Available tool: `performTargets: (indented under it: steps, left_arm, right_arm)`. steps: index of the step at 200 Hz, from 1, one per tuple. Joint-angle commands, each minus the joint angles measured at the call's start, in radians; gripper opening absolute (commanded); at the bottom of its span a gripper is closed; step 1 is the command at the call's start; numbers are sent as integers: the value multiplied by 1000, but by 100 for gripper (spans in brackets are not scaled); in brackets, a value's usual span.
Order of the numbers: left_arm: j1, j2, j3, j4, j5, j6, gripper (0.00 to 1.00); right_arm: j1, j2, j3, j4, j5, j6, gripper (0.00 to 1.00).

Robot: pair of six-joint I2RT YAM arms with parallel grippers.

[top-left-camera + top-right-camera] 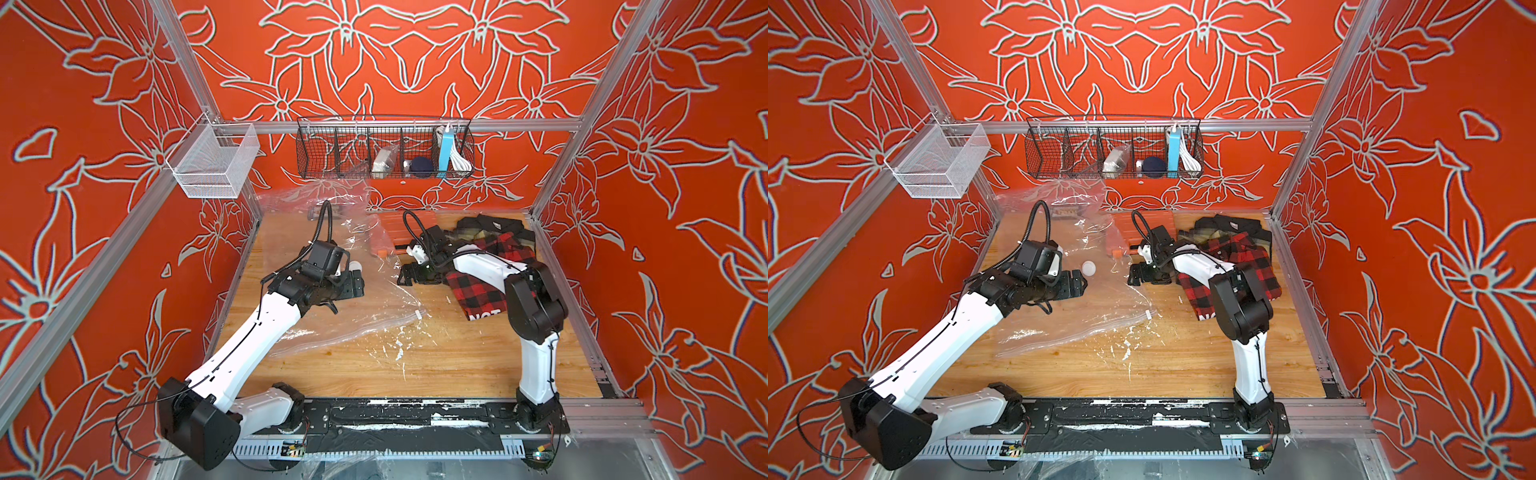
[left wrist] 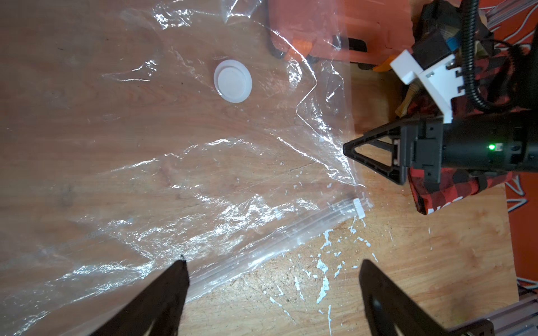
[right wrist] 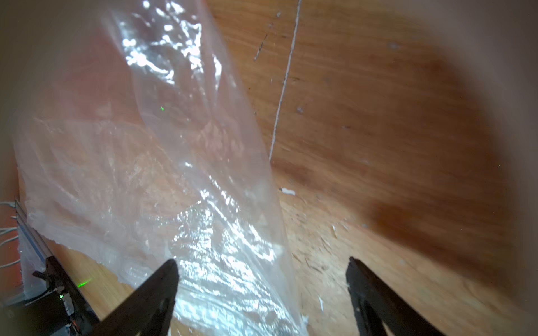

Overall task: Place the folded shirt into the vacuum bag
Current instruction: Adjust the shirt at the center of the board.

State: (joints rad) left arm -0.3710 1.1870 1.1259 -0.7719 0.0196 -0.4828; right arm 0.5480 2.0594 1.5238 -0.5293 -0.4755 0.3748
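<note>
The left gripper [image 2: 272, 263] hangs with its jaws wide apart and nothing between them, low over the bag [image 2: 145, 174], one fingertip above the film and the other above bare table [image 2: 407, 276]. The right gripper [image 3: 262, 260] is also spread and holds nothing; in the right wrist view one finger lies over crinkled film and the other over wood. In the left wrist view its tip sits at the bag's raised right edge, though I cannot tell whether it touches. The bag lies flat on the left half of the table in both top views, its far end riding up the back wall, its white cap [image 2: 233, 81] just beyond the left gripper, and its zip edge facing the robot's base with the slider [image 2: 359, 208] at the right end. The shirt [image 1: 482, 291], red and black plaid, lies folded outside the bag at the right rear, partly under the right arm. An orange case [image 1: 1133, 228] sits behind the bag near the back wall.
</note>
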Motion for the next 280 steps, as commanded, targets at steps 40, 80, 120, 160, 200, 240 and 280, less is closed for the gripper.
performTargets:
  steps: [40,80,120,160,200,240,280]
  left_arm:
    - [149,-18,106,-129,12,48,91]
    - [167,-39,154,-169,-25,80,90]
    - [167,-30,137,-146,25,67,90]
    - [164,11,70,-40,149,11,89]
    - [144,31,66,-23,178,10,89]
    - [143,23,75,-45,175,49,89]
    - [128,27,48,-29,179,73,89]
  right_arm:
    - [72,21,41,83,-70,113,45]
    - [73,-139,-60,64,-83,134,2]
    - [50,-370,-288,-16,-10,135,0]
    - [-21,-400,-428,-64,6,111,0]
    - [-21,-378,-389,-42,57,141,0]
    - [-10,-315,-250,-157,116,49,0]
    - [-13,-212,-62,-352,183,-67,2]
